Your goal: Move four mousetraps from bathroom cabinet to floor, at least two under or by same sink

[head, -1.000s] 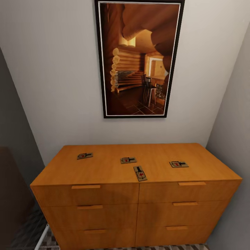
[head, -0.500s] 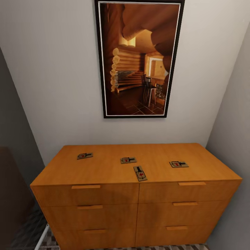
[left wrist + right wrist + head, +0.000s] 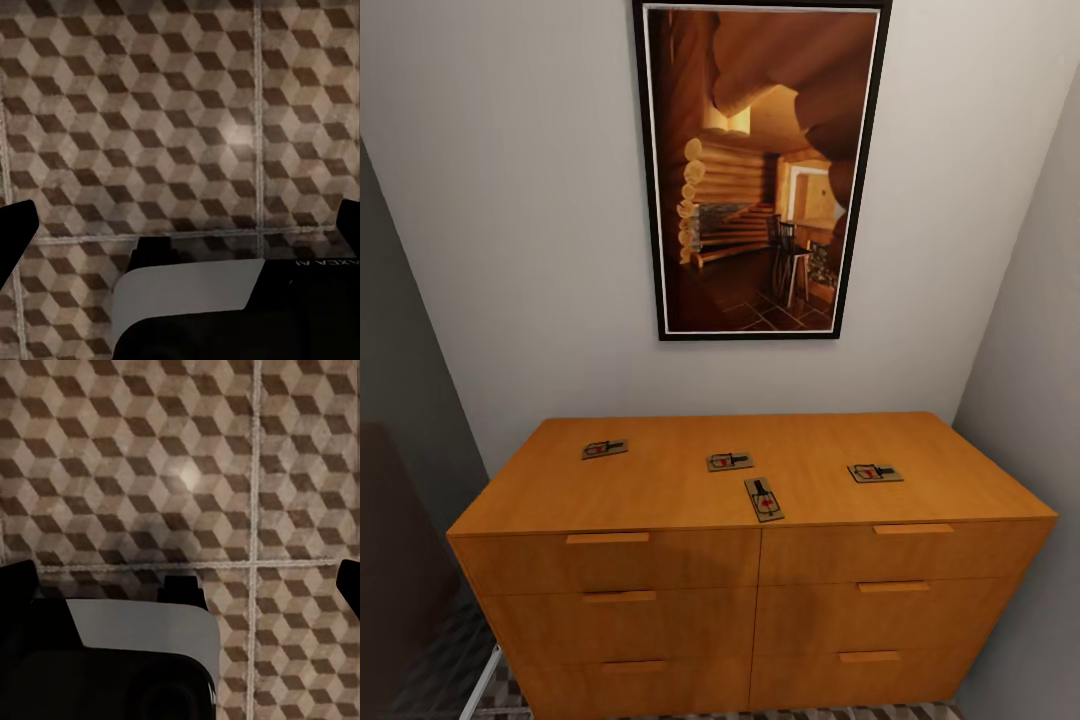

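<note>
Mousetraps were what the coming move turned on, and neither gripper was anywhere near them. The left gripper (image 3: 180,225) hung pointing down at the bathroom floor (image 3: 187,112), its dark fingertips (image 3: 19,225) showing at the two edges of the left wrist view, wide apart with nothing between them, so it was released. The right gripper (image 3: 180,585) hung the same way over the same cube-patterned tiles, fingertips (image 3: 19,585) spread to the edges of its view and empty. Outward and upward from there, all four traps lay flat on the tabletop of an orange wooden dresser (image 3: 660,490) that stood against the wall under a framed picture (image 3: 760,170). A left trap (image 3: 604,449) lay toward the robot's left, a middle trap (image 3: 729,461) sat near centre, a front trap (image 3: 764,499) lay just beside it close to the front edge, and a right trap (image 3: 875,473) lay toward the robot's right. The front trap's long axis ran front to back; the other three lay roughly crosswise, though at this size that was hard to be sure of. Judging by side alone, the left arm looked better placed for the left trap and the right arm for the right trap, with both needing to rise from floor level to the top.
</note>
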Controlling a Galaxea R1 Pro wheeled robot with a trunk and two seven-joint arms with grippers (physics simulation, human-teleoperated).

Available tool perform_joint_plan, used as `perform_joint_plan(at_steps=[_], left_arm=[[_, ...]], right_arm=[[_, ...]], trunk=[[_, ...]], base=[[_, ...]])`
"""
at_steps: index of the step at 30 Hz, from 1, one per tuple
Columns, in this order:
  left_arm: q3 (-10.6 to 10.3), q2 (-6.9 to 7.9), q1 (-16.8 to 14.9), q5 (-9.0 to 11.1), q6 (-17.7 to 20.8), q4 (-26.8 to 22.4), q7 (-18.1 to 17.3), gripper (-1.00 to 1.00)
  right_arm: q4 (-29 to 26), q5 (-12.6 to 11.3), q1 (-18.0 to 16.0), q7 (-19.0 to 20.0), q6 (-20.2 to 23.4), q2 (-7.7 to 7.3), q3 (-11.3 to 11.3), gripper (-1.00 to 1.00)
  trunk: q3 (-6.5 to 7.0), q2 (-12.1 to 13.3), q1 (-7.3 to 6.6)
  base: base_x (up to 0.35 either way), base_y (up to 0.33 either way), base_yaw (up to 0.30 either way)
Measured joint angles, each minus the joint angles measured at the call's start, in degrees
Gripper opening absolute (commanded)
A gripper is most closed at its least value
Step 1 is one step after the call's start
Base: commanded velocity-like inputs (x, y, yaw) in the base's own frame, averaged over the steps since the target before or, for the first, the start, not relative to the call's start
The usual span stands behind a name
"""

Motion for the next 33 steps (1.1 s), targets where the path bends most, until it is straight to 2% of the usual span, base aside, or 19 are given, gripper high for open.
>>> perform_joint_plan(at_steps=[5, 10, 17, 25, 33], left_arm=[[0.01, 0.17, 0.0, -0.03, 0.6, -3.04, -0.01, 1.0], [0.05, 1.02, 0.0, -0.01, 2.59, -7.86, -0.06, 1.0], [0.03, 2.09, 0.0, 0.13, 9.27, -19.52, -0.12, 1.0], [-0.01, 2.25, 0.0, 0.2, 18.33, -32.68, -0.1, 1.0], [-0.14, 2.15, 0.0, 0.19, 21.76, -37.69, -0.09, 1.0]], right_arm=[[-2.51, 0.0, 0.0, -0.11, 0.58, 0.06, -0.05, 1.0], [-6.58, 0.0, -0.01, -0.2, 1.12, 0.04, -0.06, 1.0], [-15.44, 0.01, 0.0, -0.27, 5.66, -0.11, -0.11, 1.0], [-27.76, 0.01, 0.01, -0.26, 13.11, -0.81, -0.93, 1.0], [-34.14, 0.01, 0.03, -0.25, 16.43, -1.08, -2.33, 1.0]], trunk=[[0.0, 0.0, 0.0], [0.0, 0.0, 0.0], [0.0, 0.0, 0.0], [-0.01, 0.0, 0.0], [-0.01, 0.0, 0.0]], base=[[0.0, 0.0, 0.0], [0.0, 0.0, 0.0], [0.0, 0.0, 0.0], [0.0, 0.0, 0.0], [0.0, 0.0, 0.0]])
